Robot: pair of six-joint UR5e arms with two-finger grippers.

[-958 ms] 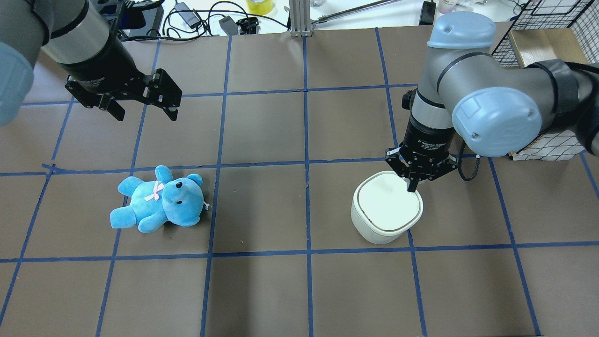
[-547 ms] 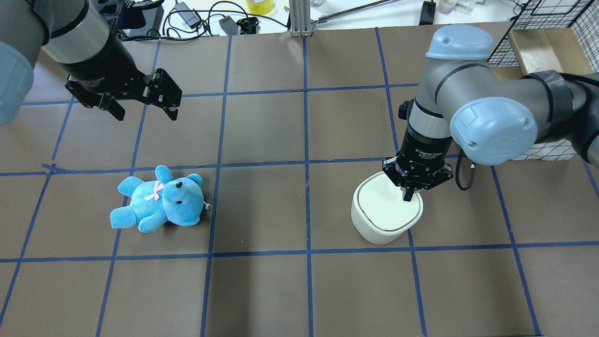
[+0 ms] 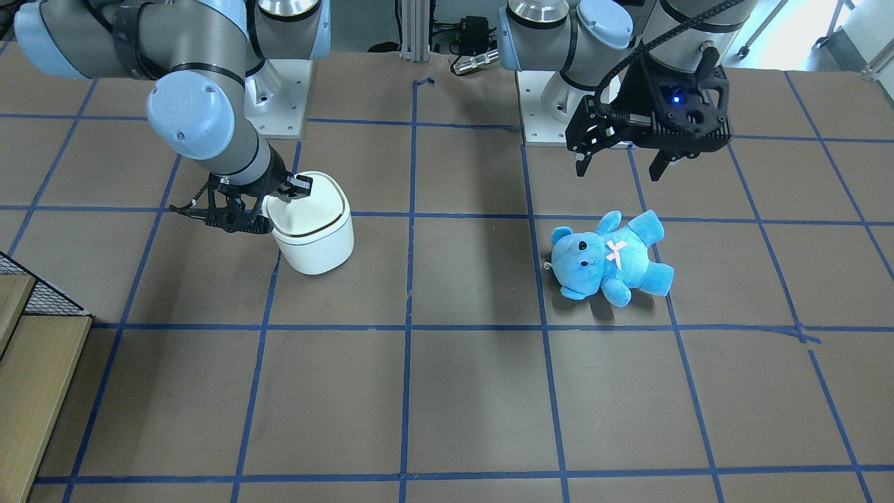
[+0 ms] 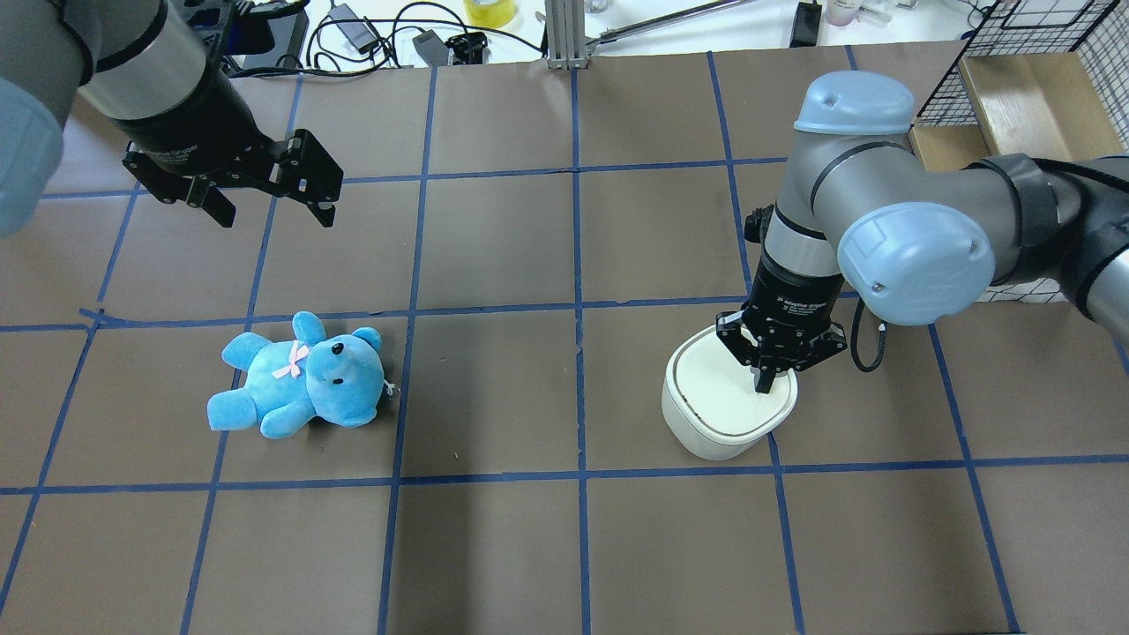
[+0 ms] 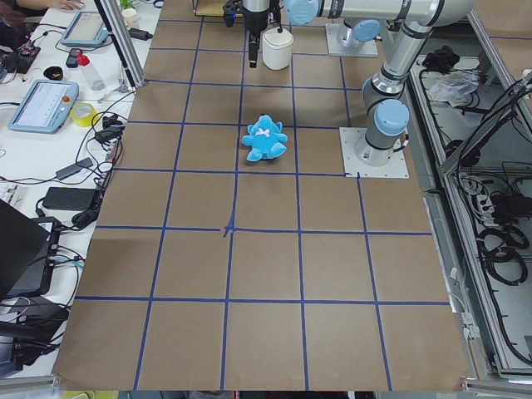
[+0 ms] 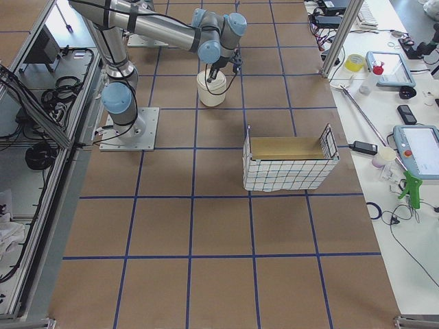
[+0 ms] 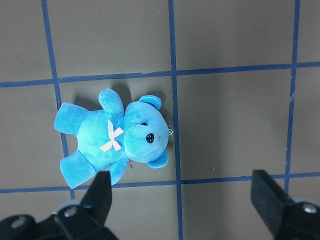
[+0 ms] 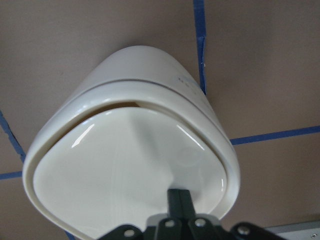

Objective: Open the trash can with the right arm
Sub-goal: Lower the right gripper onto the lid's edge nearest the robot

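Trash can (image 4: 706, 437) lid (image 8: 125, 165) shows only a thin gap opposite the pressed corner. Right hand (image 4: 766, 384), pinched together and empty, pushes there; real opening is not yet done.

Brown table top (image 4: 494, 547) carrying blue tape grid (image 4: 578, 238). Wire basket (image 6: 288, 179) standing centre right, right-side view. White bench (image 5: 37, 158) running along left edge, left-side view, holding tablet (image 5: 50, 105).

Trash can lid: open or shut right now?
Barely cracked. In the right wrist view a thin shadowed gap shows at the far edge of the trash can lid, while the shut right end effector presses its near edge.
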